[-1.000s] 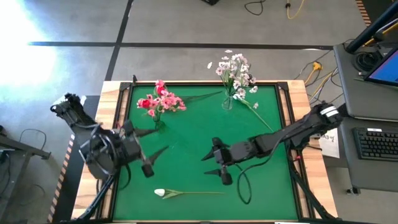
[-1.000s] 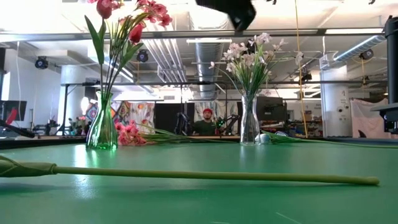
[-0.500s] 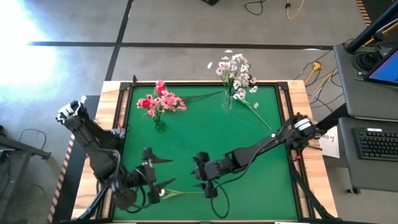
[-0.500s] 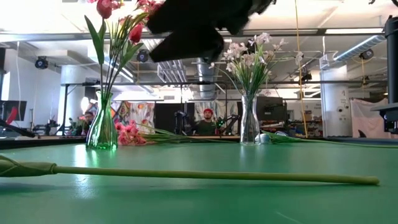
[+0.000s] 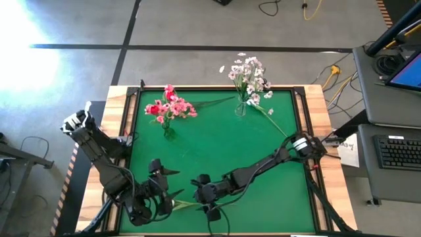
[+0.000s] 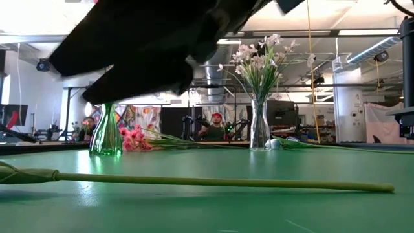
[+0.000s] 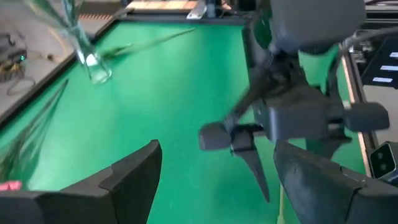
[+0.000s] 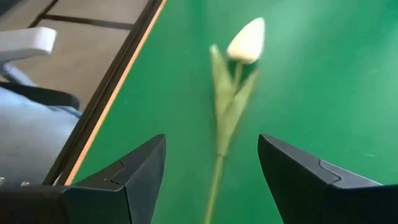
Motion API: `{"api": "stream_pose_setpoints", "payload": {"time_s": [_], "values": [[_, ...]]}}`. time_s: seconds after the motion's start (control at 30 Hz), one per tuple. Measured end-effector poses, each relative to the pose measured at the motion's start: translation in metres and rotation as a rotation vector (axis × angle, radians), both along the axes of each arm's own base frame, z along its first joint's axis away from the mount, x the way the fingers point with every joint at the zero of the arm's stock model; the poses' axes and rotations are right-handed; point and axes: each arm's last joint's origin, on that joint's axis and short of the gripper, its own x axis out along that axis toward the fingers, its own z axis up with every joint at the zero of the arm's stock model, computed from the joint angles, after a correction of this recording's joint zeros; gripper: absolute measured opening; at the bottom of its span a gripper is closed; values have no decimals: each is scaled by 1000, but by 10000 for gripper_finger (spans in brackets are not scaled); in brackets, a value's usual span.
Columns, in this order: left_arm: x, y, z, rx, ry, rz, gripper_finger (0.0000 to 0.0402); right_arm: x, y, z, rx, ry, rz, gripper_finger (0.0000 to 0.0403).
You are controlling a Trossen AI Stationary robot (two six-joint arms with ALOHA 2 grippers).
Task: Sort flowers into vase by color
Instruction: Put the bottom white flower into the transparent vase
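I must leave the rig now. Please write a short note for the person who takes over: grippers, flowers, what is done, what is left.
Right gripper: open, empty, over the white tulip lying near the table's front edge.
Left gripper: open, empty, close beside it at the front left.
Done: pink and red flowers stand in the green vase; white sprays stand in the clear vase.
Left: the white tulip, not yet gripped; probably it goes with the white ones. One more stem lies beside the clear vase.
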Motion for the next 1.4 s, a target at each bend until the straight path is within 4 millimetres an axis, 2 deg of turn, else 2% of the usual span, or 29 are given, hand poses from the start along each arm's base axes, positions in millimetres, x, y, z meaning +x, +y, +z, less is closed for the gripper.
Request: {"api": "stream_pose_setpoints", "payload": {"time_s": [0.3,0.43,0.7,0.87,1.17,1.3,1.4], "values": [[-5,-1,0,-119,-30,70,293,13,9,-26,38,35,71,247],[-5,-1,0,-153,-44,90,293,16,8,-40,-9,47,54,247],[-4,-2,0,-190,-69,109,293,19,5,-48,-105,30,-87,238],[-3,-3,-2,-182,-71,114,293,18,4,-50,-120,46,-84,189],[-2,-2,0,-162,-111,138,293,18,5,-60,-167,49,-41,25],[-2,-1,0,-149,-130,149,293,17,5,-55,-164,50,-34,15],[-2,-1,0,-131,-135,148,293,10,5,-40,-189,67,0,14]]}}
